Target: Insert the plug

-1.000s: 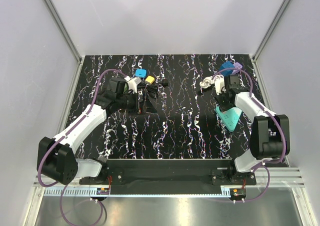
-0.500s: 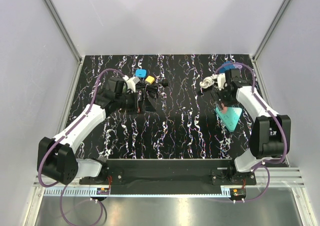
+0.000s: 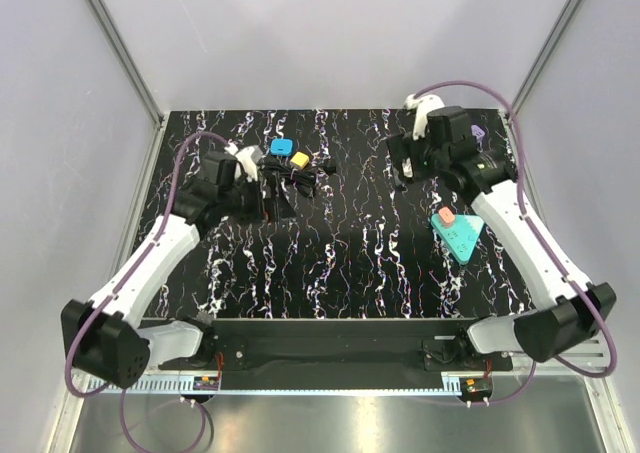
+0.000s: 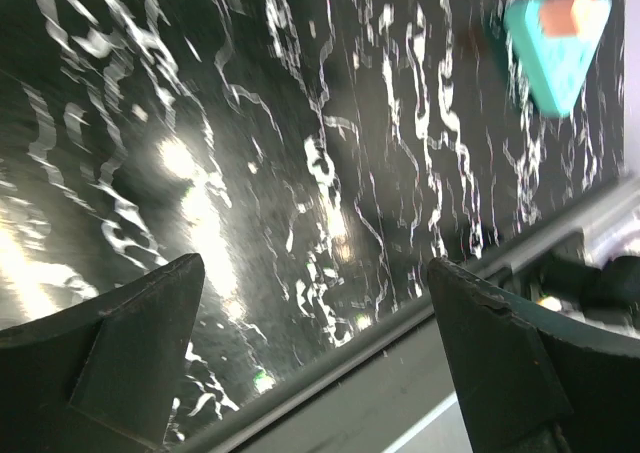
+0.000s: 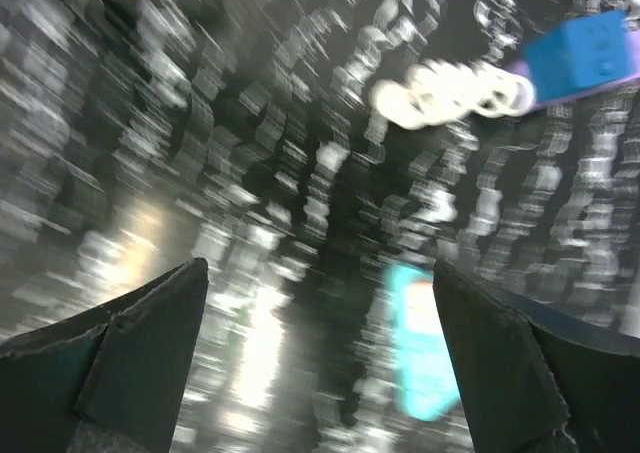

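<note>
An orange plug (image 3: pixel 446 215) sits on the upper corner of the teal triangular socket block (image 3: pixel 459 233) at the right of the table. It shows again in the left wrist view, plug (image 4: pixel 568 8) on block (image 4: pixel 552 63), and as a blur in the right wrist view (image 5: pixel 419 355). My right gripper (image 3: pixel 403 170) hovers behind and to the left of the block, open and empty (image 5: pixel 320 266). The left gripper (image 3: pixel 278 201) stands open at the left (image 4: pixel 312 265), next to a black cable bundle (image 3: pixel 296 182), with nothing between its fingers.
A blue connector (image 3: pixel 281 147) and a yellow one (image 3: pixel 299 159) lie at the back left by the cable bundle. A blue block (image 5: pixel 582 57) on a purple piece (image 3: pixel 478 131) and a white lumpy part (image 5: pixel 450 88) lie at the back right. Grey walls enclose the table.
My right gripper has opened, lifted off the teal block and swung back and left, leaving the orange plug on the block. The left gripper has drawn slightly left.
</note>
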Controlling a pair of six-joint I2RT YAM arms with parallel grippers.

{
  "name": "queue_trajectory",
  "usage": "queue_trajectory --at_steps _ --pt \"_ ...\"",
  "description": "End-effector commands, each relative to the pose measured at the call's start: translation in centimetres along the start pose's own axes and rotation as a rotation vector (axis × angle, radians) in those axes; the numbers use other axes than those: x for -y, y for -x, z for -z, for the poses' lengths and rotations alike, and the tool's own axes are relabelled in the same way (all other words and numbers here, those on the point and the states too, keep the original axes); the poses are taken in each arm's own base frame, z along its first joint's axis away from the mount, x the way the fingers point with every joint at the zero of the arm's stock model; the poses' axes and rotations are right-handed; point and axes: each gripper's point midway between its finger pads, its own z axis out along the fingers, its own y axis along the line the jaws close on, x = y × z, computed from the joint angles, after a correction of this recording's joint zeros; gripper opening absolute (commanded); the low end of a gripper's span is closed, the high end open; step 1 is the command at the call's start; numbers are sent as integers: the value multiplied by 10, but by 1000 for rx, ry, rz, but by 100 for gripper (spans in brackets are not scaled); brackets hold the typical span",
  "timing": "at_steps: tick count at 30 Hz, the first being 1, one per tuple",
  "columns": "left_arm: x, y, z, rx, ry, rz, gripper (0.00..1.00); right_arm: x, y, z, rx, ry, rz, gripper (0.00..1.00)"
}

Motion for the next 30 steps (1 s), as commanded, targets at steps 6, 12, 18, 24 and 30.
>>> queue_trajectory --at_steps 6,12,18,24,30 --pt "-6 88 41 278 212 -62 99 -77 74 42 306 446 -620 100" --pt "-38 169 16 320 401 -54 98 -80 33 25 224 416 -715 99" --pt "-80 238 -42 313 548 -143 98 -87 15 45 210 464 -675 99" --pt "-118 262 -106 245 626 -229 99 -85 17 61 260 475 -625 100" --pt "-146 257 -160 208 629 -214 99 -85 21 65 273 486 -606 100"
